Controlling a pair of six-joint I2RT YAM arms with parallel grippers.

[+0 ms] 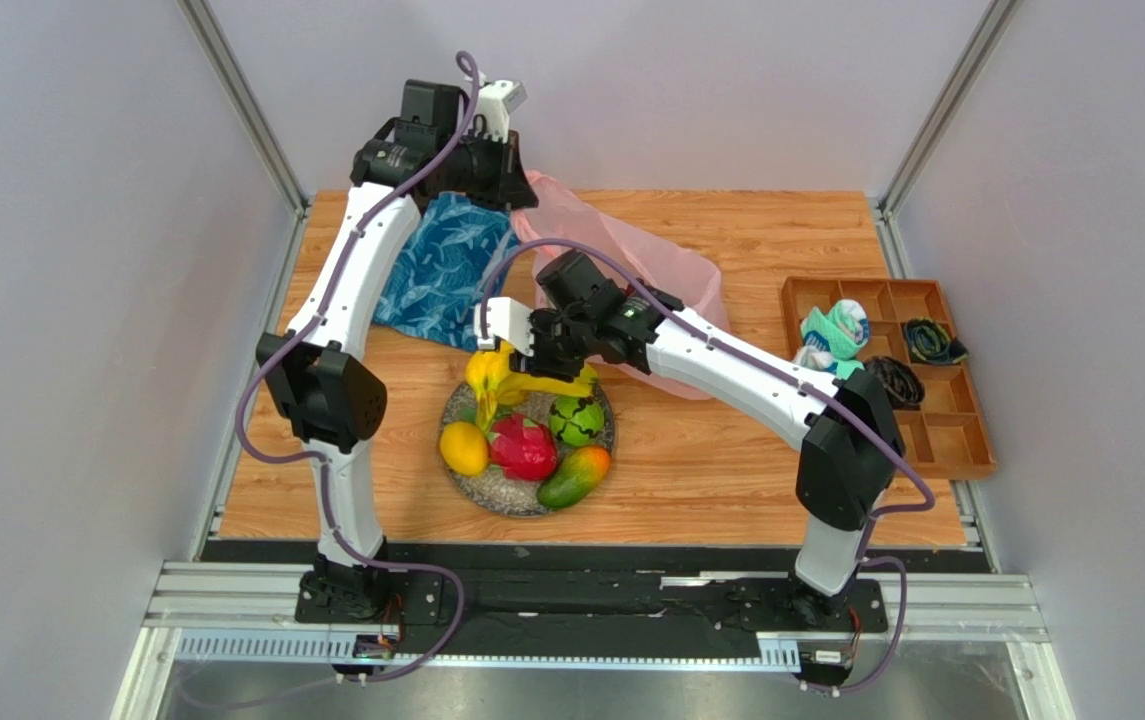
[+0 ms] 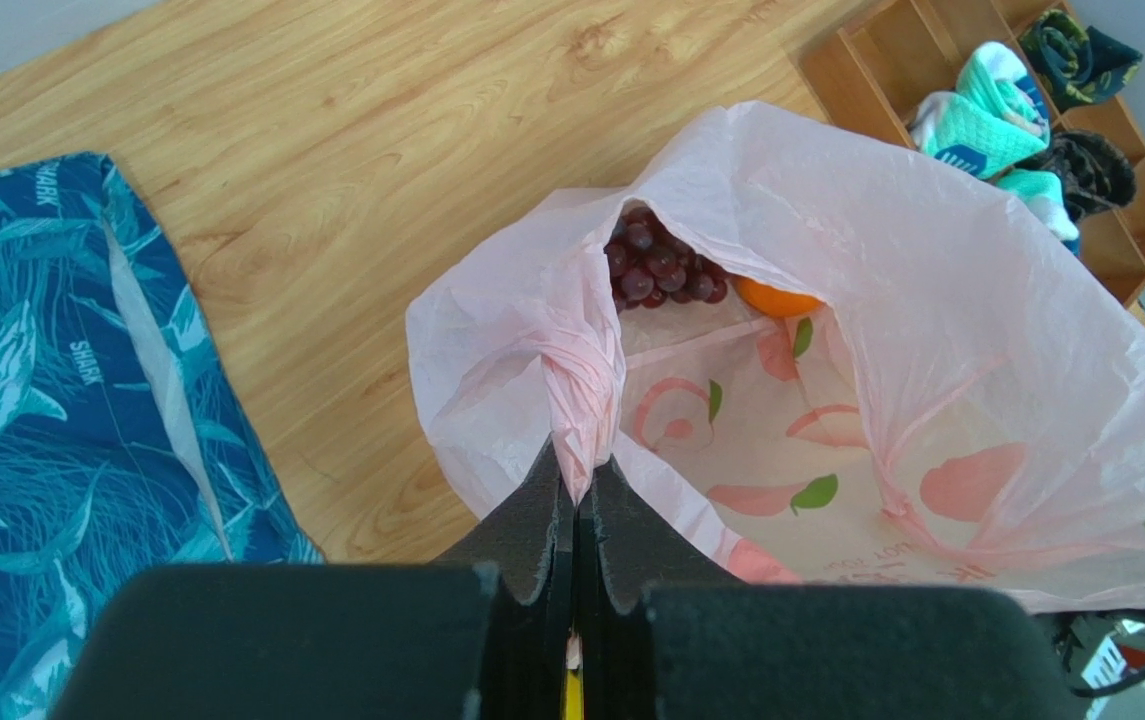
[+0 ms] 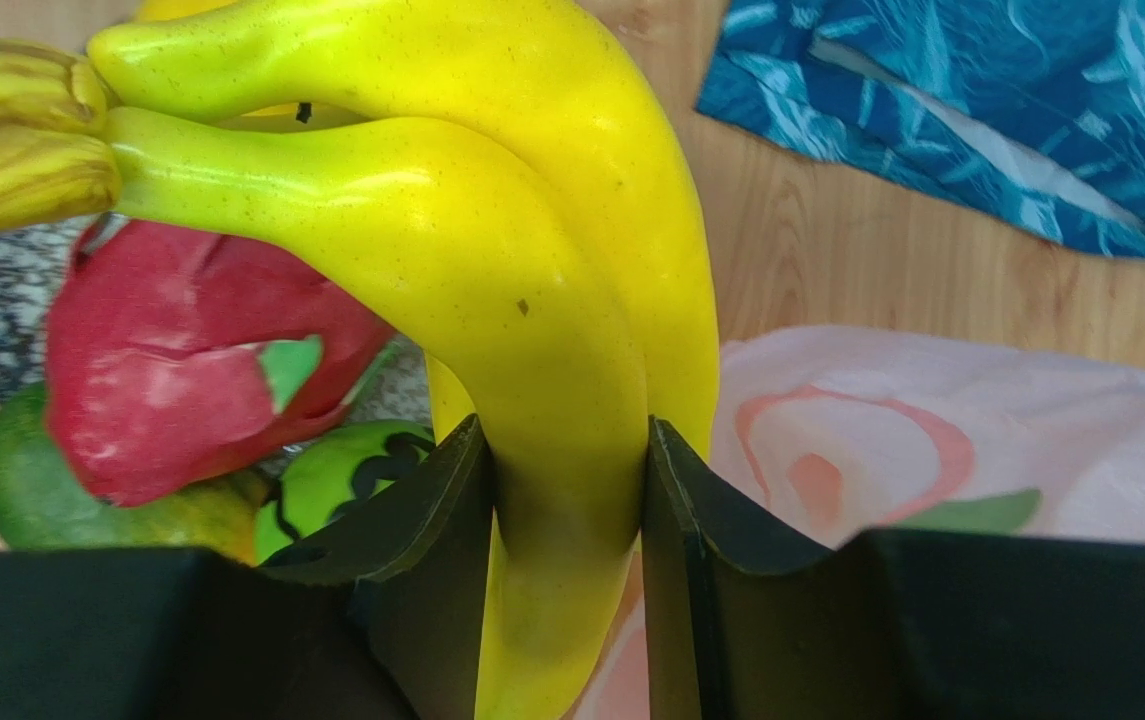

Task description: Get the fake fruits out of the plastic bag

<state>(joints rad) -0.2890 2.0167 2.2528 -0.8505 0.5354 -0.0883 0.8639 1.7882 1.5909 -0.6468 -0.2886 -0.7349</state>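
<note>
Inside bag (image 2: 909,255): grapes (image 2: 661,267), orange (image 2: 777,297) (left-wrist only); left jaws pinch it, right jaws grip bananas (image 3: 533,300).

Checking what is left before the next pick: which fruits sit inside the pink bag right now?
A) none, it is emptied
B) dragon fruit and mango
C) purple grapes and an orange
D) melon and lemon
C: the left wrist view looks into the plastic bag, where the purple grapes and the orange lie at its far end. The dragon fruit and mango are already on the plate.
</note>
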